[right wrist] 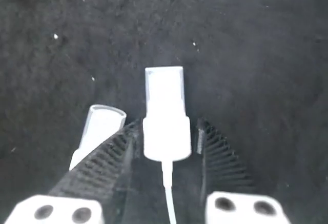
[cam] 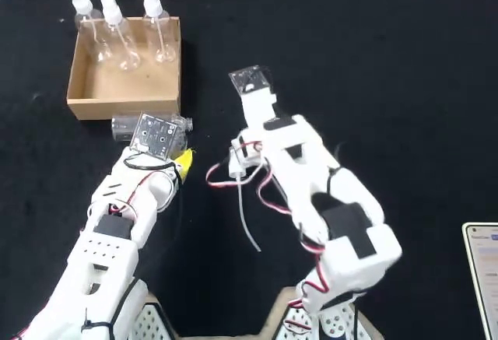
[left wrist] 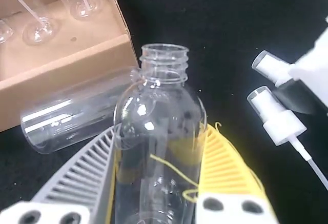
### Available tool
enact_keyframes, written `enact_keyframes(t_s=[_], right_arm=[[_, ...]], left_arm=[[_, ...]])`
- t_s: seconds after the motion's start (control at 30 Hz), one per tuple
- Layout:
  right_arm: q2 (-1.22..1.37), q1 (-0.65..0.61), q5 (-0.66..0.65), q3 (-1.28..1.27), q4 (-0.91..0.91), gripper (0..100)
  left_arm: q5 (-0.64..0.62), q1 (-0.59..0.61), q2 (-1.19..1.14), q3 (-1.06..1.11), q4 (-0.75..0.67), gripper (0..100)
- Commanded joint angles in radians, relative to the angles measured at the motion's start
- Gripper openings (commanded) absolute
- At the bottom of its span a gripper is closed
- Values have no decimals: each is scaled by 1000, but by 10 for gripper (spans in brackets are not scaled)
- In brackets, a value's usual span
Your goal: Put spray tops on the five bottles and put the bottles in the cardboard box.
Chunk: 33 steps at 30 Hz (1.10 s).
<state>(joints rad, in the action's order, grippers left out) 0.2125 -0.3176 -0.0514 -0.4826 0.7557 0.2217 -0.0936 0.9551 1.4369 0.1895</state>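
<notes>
The held bottle [left wrist: 159, 126], base cut off, partly hides a lying bottle [left wrist: 66, 119].

Left arm [cam: 117, 231] stretches forward from its base. The left gripper [left wrist: 163, 131], one finger grey and one yellow, clamps an uncapped bottle [left wrist: 161, 101]. Right arm [cam: 327, 200] stands folded beside it, and the right gripper [right wrist: 167, 126] has its black jaws closing around a spray top [right wrist: 165, 134].

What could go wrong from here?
1. The dip tube trails long from the top between the right gripper's jaws; it may miss the narrow neck of the bottle in the left gripper and bend.
2. A loose bottle lies beside the held one, by the box; a nudge could roll it.
</notes>
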Motion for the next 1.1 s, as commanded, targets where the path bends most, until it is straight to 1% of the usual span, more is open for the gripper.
enact_keyframes(t_s=[0.0, 0.07, 0.1, 0.17, 0.3, 0.47, 0.53, 0.63, 0.7, 0.8, 0.87, 0.97, 1.07], right_arm=[[25, 3, 5, 107, 60, 100], [12, 28, 2, 124, 83, 26], [-2, 46, -2, 128, 103, 7], [-44, 87, -2, 127, 135, 23], [-127, 181, -8, 128, 199, 11], [-180, 238, -110, 108, 227, 15], [-180, 264, -176, 71, 245, 15], [-177, 281, -247, 67, 310, 17], [-176, 281, -259, 67, 353, 46], [-176, 281, -264, 68, 385, 142], [-179, 281, -264, 84, 393, 181], [-177, 281, -264, 159, 462, 184], [-176, 255, -264, 255, 557, 184]], left_arm=[[2, -1, 21, 5, -23, 30], [2, -1, 21, 7, -23, 30], [2, -1, 21, 8, -23, 30], [2, -1, 21, 7, -23, 30], [2, -1, 21, 5, -23, 30], [2, -1, 21, 7, -23, 30], [3, -1, 21, 8, -23, 30], [3, -1, 21, 4, -23, 30], [3, -1, 21, 2, -23, 30], [3, -1, 21, 8, -23, 30], [3, -1, 21, 8, -23, 30], [3, -1, 21, 10, -23, 30], [3, -1, 21, 10, -21, 30]])
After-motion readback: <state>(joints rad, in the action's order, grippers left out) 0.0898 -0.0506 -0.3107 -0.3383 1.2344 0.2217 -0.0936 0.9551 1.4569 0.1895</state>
